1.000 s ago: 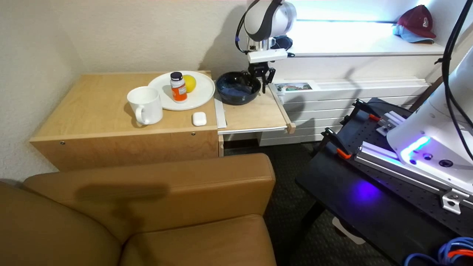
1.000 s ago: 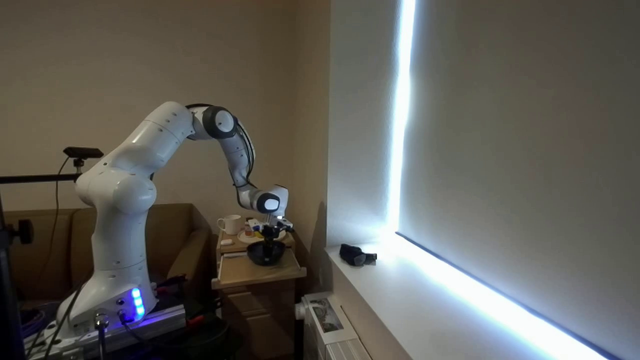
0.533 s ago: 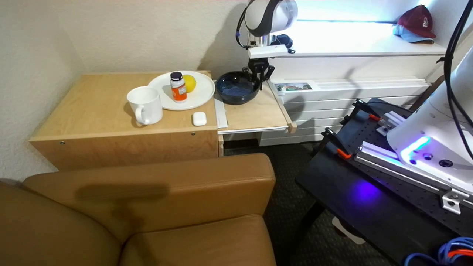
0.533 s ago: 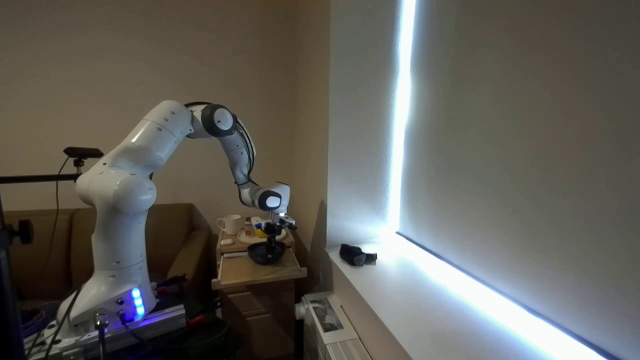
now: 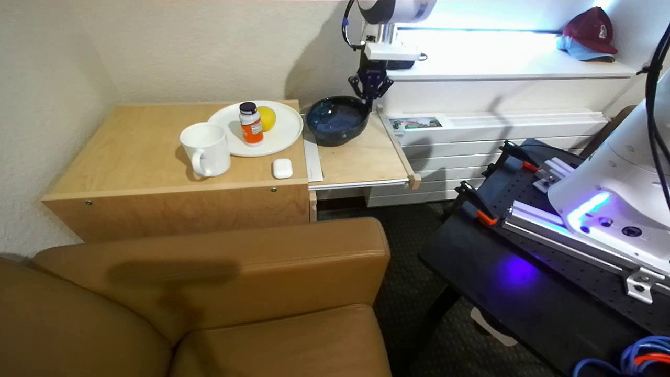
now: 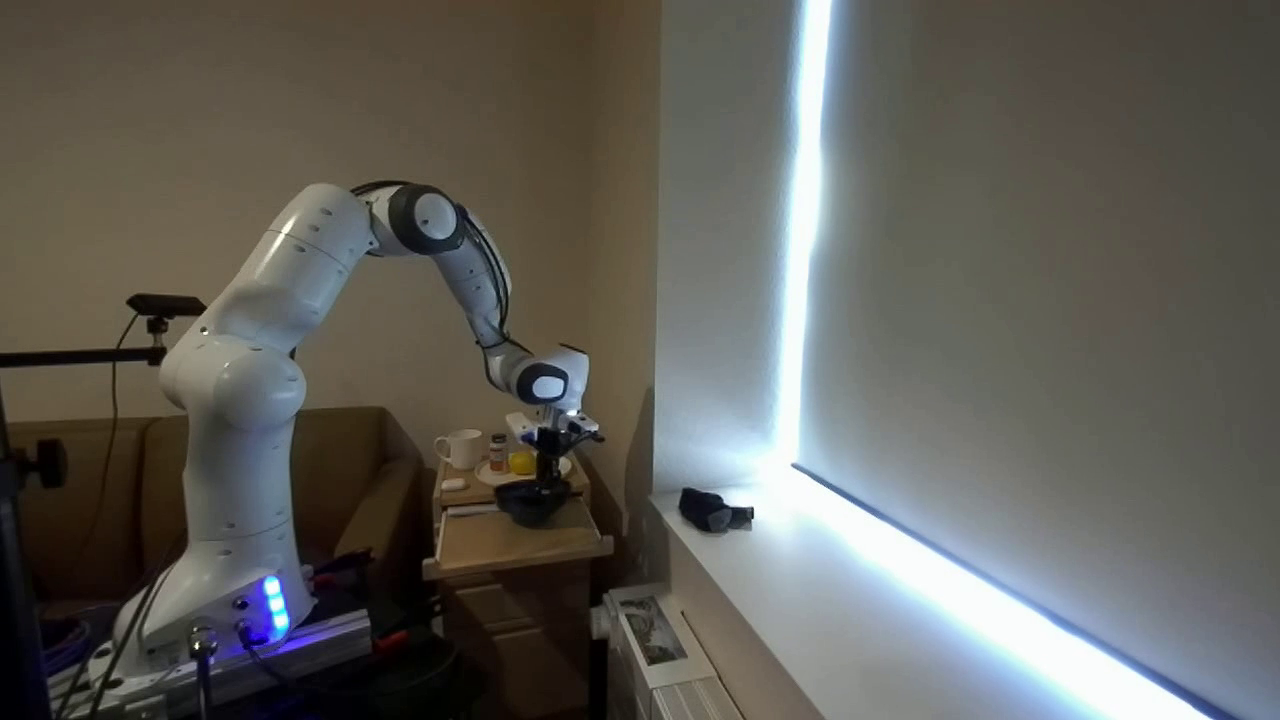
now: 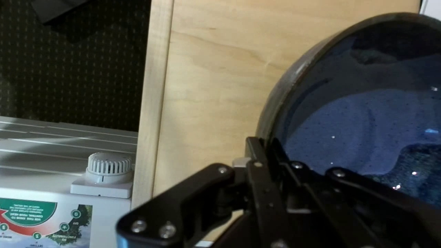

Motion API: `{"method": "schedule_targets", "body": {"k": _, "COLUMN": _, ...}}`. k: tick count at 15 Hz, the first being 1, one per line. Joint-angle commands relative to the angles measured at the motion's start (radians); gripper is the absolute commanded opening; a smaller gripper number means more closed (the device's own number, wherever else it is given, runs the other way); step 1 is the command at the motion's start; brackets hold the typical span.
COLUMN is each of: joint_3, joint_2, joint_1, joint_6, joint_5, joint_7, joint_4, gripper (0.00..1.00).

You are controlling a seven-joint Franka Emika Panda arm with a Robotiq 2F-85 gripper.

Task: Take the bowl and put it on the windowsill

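The navy-blue bowl (image 7: 365,103) is cut off by the wrist view's right edge, and its base is hidden. Its rim is clenched by the gripper (image 7: 264,143), one jaw inside the bowl, one outside, barely parted. Whether the bowl is lifted off the pull-out shelf (image 5: 361,165) beneath it cannot be told. Apart from the bowl, the windowsill (image 5: 497,60) is partly covered by the robot arm (image 5: 400,9) in an exterior view; a dark item (image 6: 712,510) on it cannot be identified.
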Motion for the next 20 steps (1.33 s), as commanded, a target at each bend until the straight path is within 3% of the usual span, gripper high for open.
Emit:
{"method": "schedule_targets", "body": {"k": 1, "joint_3": 0.085, "joint_2": -0.114, "joint_1": -0.143, "joint_6": 0.011, "joint_5": 0.145, "joint_7": -0.241, "joint_4": -0.121, "gripper": 0.02}}
{"method": "schedule_targets", "body": {"k": 5, "joint_3": 0.11, "joint_2": -0.135, "joint_1": -0.223, "joint_6": -0.029, "joint_5": 0.252, "joint_7": -0.433, "joint_4": -0.172, "gripper": 0.02}}
{"method": "schedule_targets", "body": {"k": 8, "joint_3": 0.079, "joint_2": -0.166, "joint_1": -0.259, "joint_6": -0.029, "joint_5": 0.277, "joint_7": -0.487, "joint_4": -0.239, "gripper": 0.02}}
{"method": "schedule_targets", "body": {"k": 14, "joint_3": -0.067, "joint_2": -0.279, "joint_1": -0.372, "joint_6": -0.002, "joint_5": 0.308, "joint_7": -0.465, "joint_4": -0.402, "gripper": 0.02}}
{"method": "schedule_targets", "body": {"k": 18, "joint_3": -0.162, "joint_2": -0.429, "joint_1": -0.434, "joint_6": 0.004, "joint_5": 0.362, "joint_7": -0.499, "joint_4": -0.496, "gripper": 0.02}}
{"method": "schedule_targets", "body": {"k": 19, "joint_3": -0.17, "joint_2": -0.292, "joint_1": -0.401, "joint_6": -0.002, "joint_5": 0.308, "joint_7": -0.458, "joint_4": -0.413, "gripper": 0.02}}
{"method": "schedule_targets", "body": {"k": 20, "joint_3": -0.187, "joint_2": -0.318, "joint_1": -0.409, "joint_6": -0.005, "joint_5": 0.309, "joint_7": -0.465, "joint_4": -0.425, "gripper": 0.07}}
